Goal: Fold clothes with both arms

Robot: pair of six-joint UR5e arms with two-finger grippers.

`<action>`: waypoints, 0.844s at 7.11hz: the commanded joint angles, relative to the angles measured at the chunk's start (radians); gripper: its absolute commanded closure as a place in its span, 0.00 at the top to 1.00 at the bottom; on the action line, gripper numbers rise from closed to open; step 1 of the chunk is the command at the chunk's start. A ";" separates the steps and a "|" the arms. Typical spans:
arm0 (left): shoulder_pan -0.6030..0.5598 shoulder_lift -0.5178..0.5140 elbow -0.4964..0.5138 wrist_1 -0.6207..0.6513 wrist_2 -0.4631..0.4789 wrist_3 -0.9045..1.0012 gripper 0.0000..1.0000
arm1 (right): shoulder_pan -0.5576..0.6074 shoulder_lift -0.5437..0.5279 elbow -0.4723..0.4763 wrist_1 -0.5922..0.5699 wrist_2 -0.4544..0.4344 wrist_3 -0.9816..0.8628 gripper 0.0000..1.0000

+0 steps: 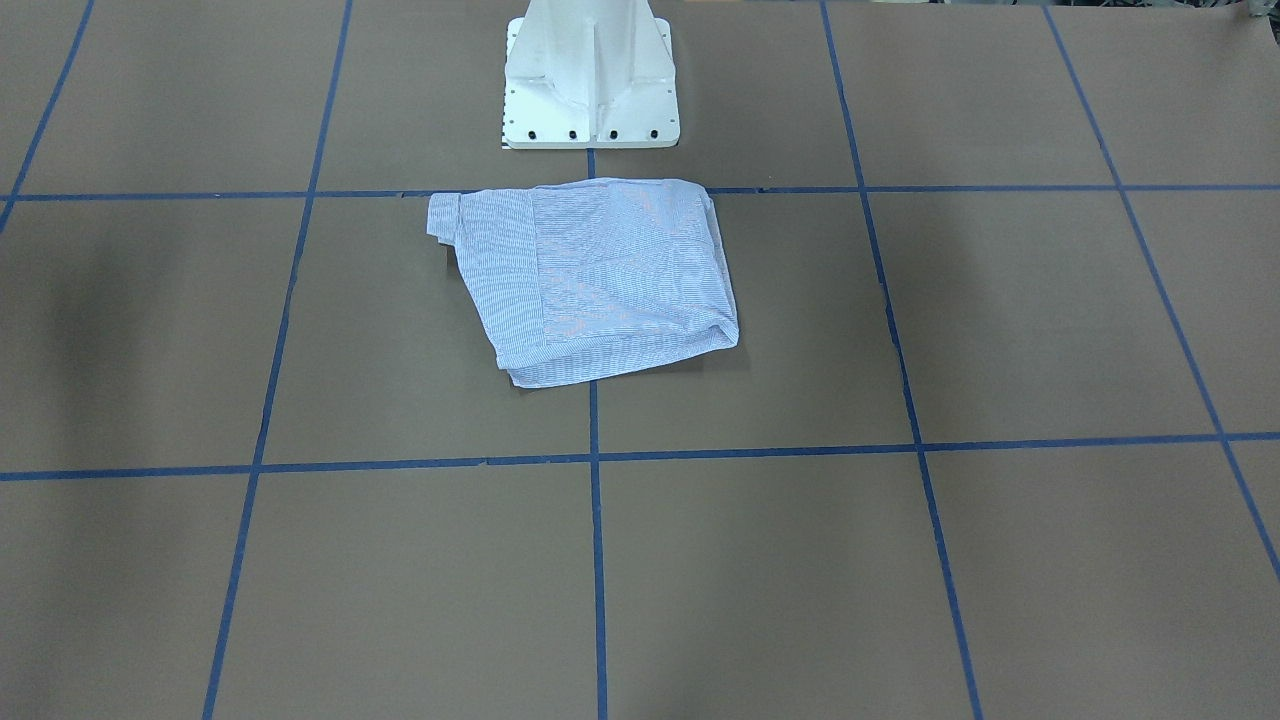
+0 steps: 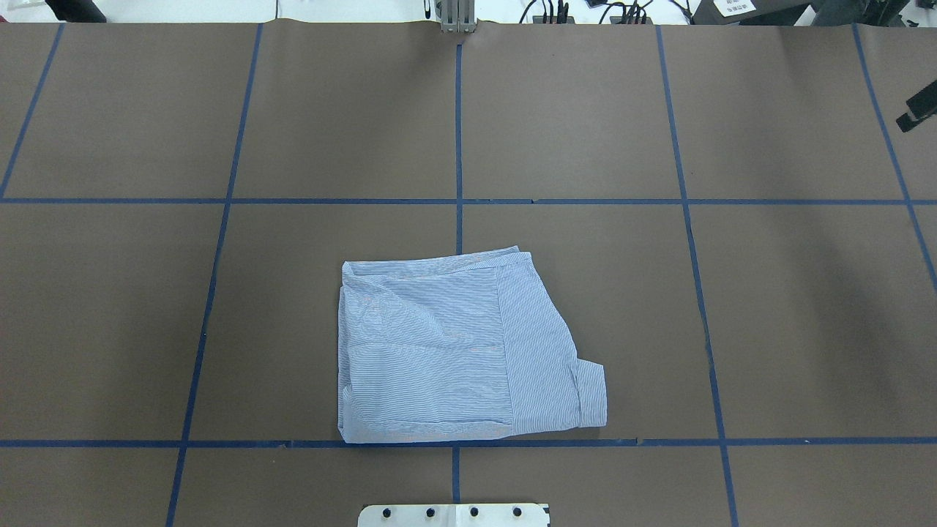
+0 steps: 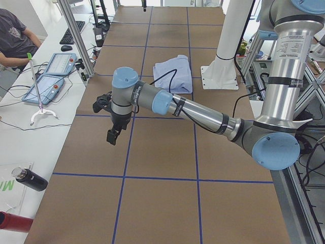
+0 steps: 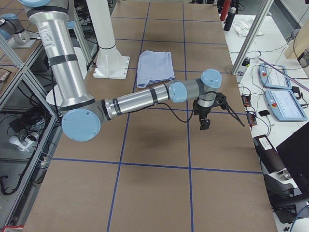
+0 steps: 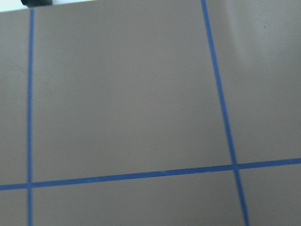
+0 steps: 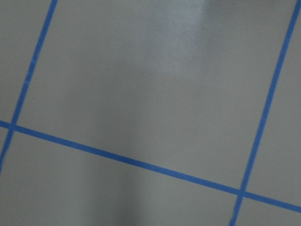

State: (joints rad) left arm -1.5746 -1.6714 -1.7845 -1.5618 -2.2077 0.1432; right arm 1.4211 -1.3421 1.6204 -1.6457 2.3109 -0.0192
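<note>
One shirt folded flat near pedestal; left arm, right arm away.

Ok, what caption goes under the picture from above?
Folded blue striped shirt lying on the brown, blue-taped table, just ahead of the robot's white base.

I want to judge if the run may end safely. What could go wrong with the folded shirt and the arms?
1. The shirt lies folded unevenly, a sleeve end sticking out at one corner; another grasp might undo the fold.
2. The left gripper hangs near the table edge beside the tablets; a wide swing might hit them.
</note>
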 commanded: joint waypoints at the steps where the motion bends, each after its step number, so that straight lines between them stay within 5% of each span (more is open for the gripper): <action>1: -0.059 0.047 0.017 0.005 -0.096 0.036 0.99 | 0.093 -0.071 0.007 -0.005 -0.001 -0.033 1.00; 4: -0.065 0.067 0.127 -0.049 -0.103 0.045 1.00 | 0.142 -0.144 0.018 0.012 -0.002 -0.038 1.00; 6: -0.076 0.133 0.139 -0.090 0.017 0.041 1.00 | 0.144 -0.211 0.054 0.012 -0.014 -0.042 1.00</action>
State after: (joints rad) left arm -1.6481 -1.5638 -1.6564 -1.6225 -2.2536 0.1883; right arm 1.5621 -1.5024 1.6511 -1.6342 2.3058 -0.0583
